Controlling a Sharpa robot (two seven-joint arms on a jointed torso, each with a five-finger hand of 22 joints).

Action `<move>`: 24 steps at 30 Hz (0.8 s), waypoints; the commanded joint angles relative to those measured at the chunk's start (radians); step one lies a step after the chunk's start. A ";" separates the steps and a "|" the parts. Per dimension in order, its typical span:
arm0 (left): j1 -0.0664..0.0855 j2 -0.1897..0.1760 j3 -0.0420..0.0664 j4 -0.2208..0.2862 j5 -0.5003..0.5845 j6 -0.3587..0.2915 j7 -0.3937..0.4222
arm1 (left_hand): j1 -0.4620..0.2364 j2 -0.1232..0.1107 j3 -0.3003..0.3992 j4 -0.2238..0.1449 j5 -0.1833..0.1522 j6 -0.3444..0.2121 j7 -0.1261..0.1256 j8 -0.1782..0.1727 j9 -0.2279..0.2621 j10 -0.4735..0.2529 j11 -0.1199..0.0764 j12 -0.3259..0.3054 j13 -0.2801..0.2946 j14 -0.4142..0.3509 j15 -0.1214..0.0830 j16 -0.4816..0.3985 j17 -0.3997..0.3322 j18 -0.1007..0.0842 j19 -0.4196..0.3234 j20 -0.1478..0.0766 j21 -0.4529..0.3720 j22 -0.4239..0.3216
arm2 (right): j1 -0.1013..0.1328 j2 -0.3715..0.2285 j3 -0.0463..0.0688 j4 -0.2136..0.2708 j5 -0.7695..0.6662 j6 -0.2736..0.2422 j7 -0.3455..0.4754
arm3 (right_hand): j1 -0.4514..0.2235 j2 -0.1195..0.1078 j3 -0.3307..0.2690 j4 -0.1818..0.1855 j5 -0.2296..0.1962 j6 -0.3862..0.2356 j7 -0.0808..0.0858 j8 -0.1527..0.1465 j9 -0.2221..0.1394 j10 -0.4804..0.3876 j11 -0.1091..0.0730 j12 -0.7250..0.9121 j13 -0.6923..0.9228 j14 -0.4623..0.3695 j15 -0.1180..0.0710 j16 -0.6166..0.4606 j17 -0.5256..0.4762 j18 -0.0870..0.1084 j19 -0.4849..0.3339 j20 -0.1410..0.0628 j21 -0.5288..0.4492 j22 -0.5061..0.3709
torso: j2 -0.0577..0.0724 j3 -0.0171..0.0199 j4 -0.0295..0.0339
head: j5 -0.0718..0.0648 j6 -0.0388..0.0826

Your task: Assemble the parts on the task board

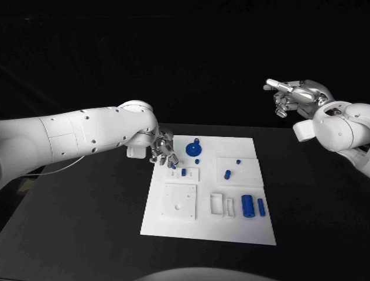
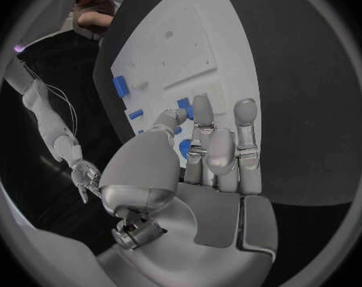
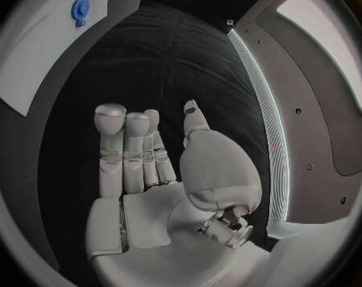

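At the board's [image 1: 177,225] far left corner, the left robot hand [image 1: 162,149] hovers empty, fingers apart, ready to pick a peg [image 1: 183,171]; the right robot hand [image 1: 293,95], also open and empty, waits clear.

Left hand [image 1: 162,150] hides task board [image 1: 236,228] far-left corner; small parts [image 1: 227,174] too tiny to ID.

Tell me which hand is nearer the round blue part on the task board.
Left. The left hand hangs just beside the round blue part, over the board's edge; the right hand is raised well off beyond the task board.
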 commanded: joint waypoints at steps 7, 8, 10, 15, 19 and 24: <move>-0.025 -0.006 0.000 0.001 -0.029 -0.023 0.005 | 0.000 0.010 0.161 -0.166 0.006 0.007 -0.002 0.007 0.002 0.009 -0.002 -0.003 0.000 0.005 0.000 -0.004 0.001 -0.004 0.002 0.003 0.005 0.018 | 0.000 0.005 0.001 -0.005 -0.011 0.014 0.009 | 0.002 0.005 0.001 -0.008 0.006 0.006 -0.001 -0.003 -0.002 0.008 -0.001 0.006 -0.001 0.002 -0.003 0.002 0.003 0.007 0.047 -0.001 0.006 0.076 | -0.001 0.0013 -0.0006 | -0.001 -0.006; -0.026 -0.007 0.000 0.001 -0.029 -0.022 0.005 | 0.000 0.011 0.162 -0.168 0.006 0.006 -0.002 0.006 0.005 0.008 -0.002 -0.003 0.000 0.006 0.000 -0.005 0.001 -0.003 0.002 0.003 0.006 0.018 | 0.000 0.005 0.001 -0.006 -0.011 0.015 0.009 | 0.002 0.005 0.001 -0.008 0.006 0.006 -0.001 -0.003 -0.002 0.008 -0.001 0.006 -0.001 0.002 -0.003 0.002 0.003 0.007 0.047 -0.001 0.006 0.076 | -0.001 0.0015 0.0004 | -0.001 -0.007; -0.027 -0.011 0.001 0.001 -0.029 -0.021 0.004 | 0.000 0.011 0.162 -0.168 0.006 0.006 -0.002 0.006 0.005 0.008 -0.002 -0.003 0.000 0.006 0.000 -0.005 0.001 -0.003 0.002 0.003 0.006 0.018 | 0.000 0.005 0.001 -0.007 -0.012 0.016 0.008 | 0.002 0.005 0.001 -0.008 0.006 0.006 -0.001 -0.003 -0.002 0.008 -0.001 0.006 -0.001 0.002 -0.003 0.002 0.003 0.007 0.047 -0.001 0.006 0.076 | -0.001 0.0017 0.0006 | 0.000 -0.006; -0.030 -0.020 0.001 0.005 -0.021 -0.022 0.000 | 0.000 0.011 0.162 -0.168 0.006 0.006 -0.002 0.006 0.005 0.008 -0.002 -0.003 0.000 0.006 0.000 -0.005 0.001 -0.003 0.002 0.003 0.006 0.018 | 0.000 0.007 0.001 -0.009 -0.013 0.021 0.007 | 0.003 0.007 0.002 -0.008 0.006 0.007 -0.001 -0.002 -0.001 0.008 -0.001 0.006 -0.002 0.001 -0.003 0.001 0.002 0.007 0.047 -0.001 0.006 0.076 | 0.000 0.0012 -0.0007 | -0.001 -0.005; -0.035 -0.022 0.001 0.007 -0.015 -0.024 0.000 | 0.000 0.011 0.162 -0.168 0.006 0.006 -0.002 0.006 0.005 0.008 -0.002 -0.003 0.000 0.006 0.000 -0.005 0.001 -0.003 0.002 0.003 0.006 0.018 | 0.000 0.008 0.001 -0.010 -0.014 0.023 0.006 | 0.003 0.007 0.002 -0.008 0.006 0.007 -0.001 -0.002 -0.001 0.008 -0.001 0.006 -0.002 0.001 -0.003 0.001 0.002 0.007 0.047 -0.001 0.006 0.076 | 0.000 0.0011 -0.0003 | -0.001 -0.005; -0.041 -0.021 0.001 0.006 -0.006 -0.025 -0.001 | -0.002 0.012 0.161 -0.169 0.005 0.006 -0.002 0.006 0.007 0.009 -0.002 -0.003 0.000 0.006 0.000 -0.006 0.004 -0.003 0.001 0.003 0.006 0.018 | 0.000 0.009 0.001 -0.011 -0.014 0.025 0.005 | 0.003 0.008 0.002 -0.009 0.005 0.009 -0.001 -0.002 -0.001 0.009 -0.002 0.005 -0.002 0.001 -0.003 0.001 0.002 0.007 0.047 -0.001 0.008 0.076 | 0.000 0.0006 -0.0011 | -0.002 -0.007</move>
